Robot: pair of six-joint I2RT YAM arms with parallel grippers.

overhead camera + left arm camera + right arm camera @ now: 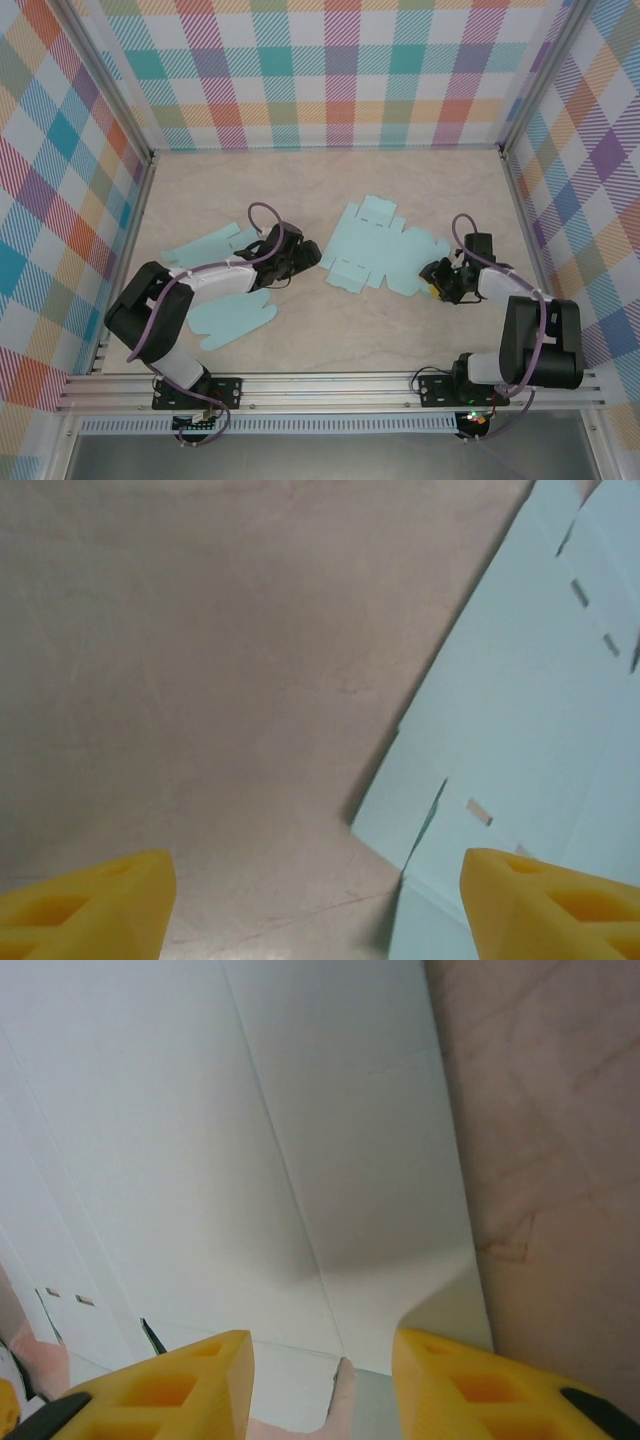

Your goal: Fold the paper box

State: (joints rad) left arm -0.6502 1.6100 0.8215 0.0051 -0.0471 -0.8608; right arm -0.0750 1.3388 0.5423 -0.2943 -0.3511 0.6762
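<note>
The paper box [380, 250] is a flat, light-teal cut-out lying unfolded in the middle of the table. My left gripper [310, 258] sits low at its left edge. In the left wrist view it [318, 872] is open wide, with bare table between the yellow fingers [90, 905] and the right finger over the sheet's corner [520, 730]. My right gripper [432, 278] is at the cut-out's lower right flap. Seen from the right wrist, it [322, 1345] is partly shut, its fingers straddling a crease of the sheet [250, 1130], and the flap's corner curls up beside the right finger [470, 1380].
Two more teal paper sheets lie on the left, one [205, 245] behind the left arm and one [230, 318] in front of it. Plaid walls close in the table [330, 330] at the back and sides. A metal rail [330, 385] runs along the near edge.
</note>
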